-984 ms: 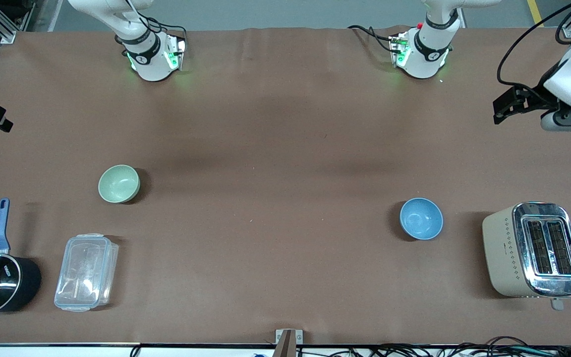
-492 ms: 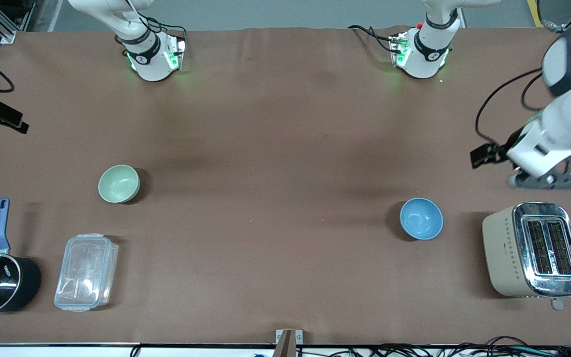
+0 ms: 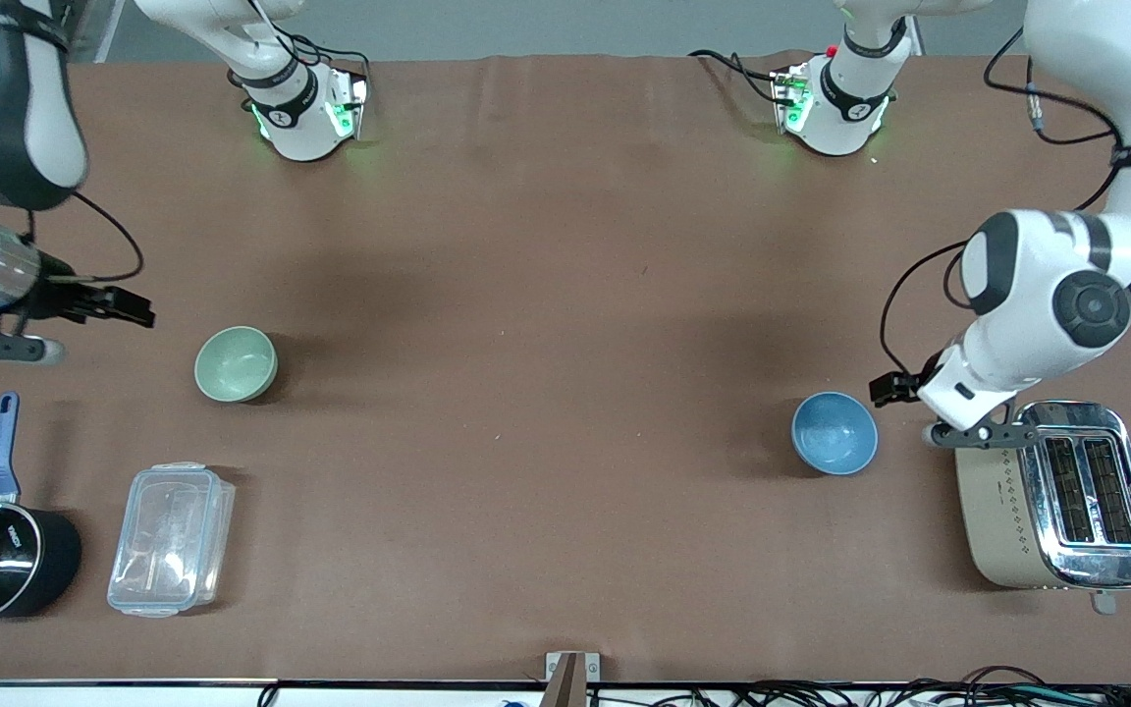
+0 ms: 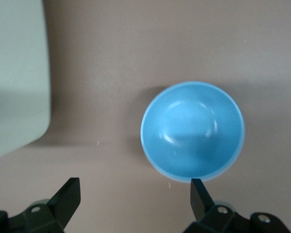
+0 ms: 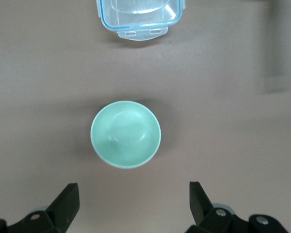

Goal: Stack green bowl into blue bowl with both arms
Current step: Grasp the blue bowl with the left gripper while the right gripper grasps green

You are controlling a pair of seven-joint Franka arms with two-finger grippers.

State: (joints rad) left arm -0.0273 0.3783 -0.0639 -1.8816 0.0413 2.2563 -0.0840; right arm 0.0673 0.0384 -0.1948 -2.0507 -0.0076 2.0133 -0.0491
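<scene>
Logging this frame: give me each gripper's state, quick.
Left gripper: open, empty, beside the blue bowl.
Right gripper: open, empty, near the green bowl.

Green bowl (image 3: 236, 364), blue bowl (image 3: 834, 433) well apart; toaster (image 3: 1056, 496) beside latter.

A brown table (image 3: 565, 295) fills nearly the whole frame; a grey floor (image 3: 565, 27) strip runs along the top edge; black cables (image 3: 870, 697) tangle at the lower right, along a white edge.
</scene>
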